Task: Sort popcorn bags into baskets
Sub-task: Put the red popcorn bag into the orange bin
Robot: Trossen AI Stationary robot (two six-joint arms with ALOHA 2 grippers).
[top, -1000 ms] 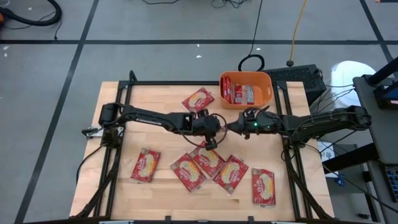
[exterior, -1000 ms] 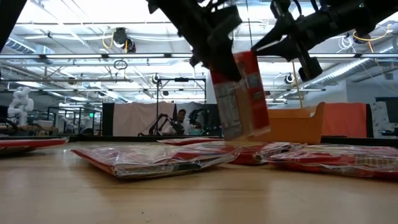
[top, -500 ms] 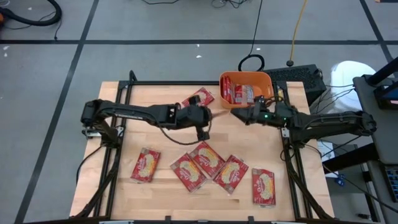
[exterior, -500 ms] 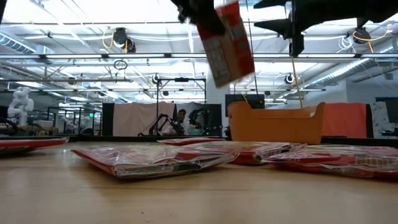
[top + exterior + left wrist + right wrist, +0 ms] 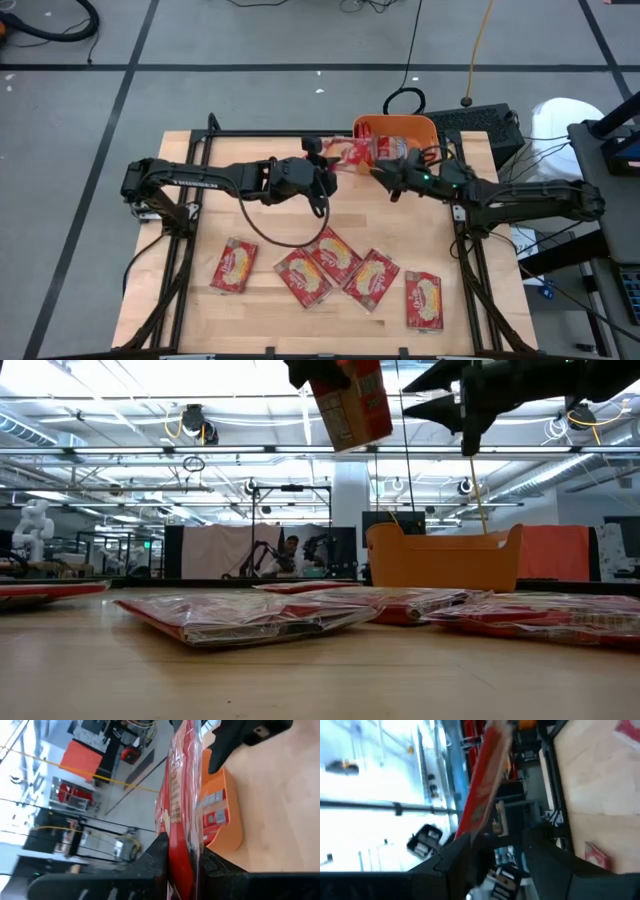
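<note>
Pale wooden table with a smooth matt grain, glossy crinkled plastic film on the red popcorn bags, light glinting off their wrappers, smooth orange plastic tub with a dull sheen, matt black arms, grey hard floor

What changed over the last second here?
The left gripper carried its red packet up and toward the orange tub. The right gripper opened, let go of that packet and followed. The six packets on the table stayed put.
</note>
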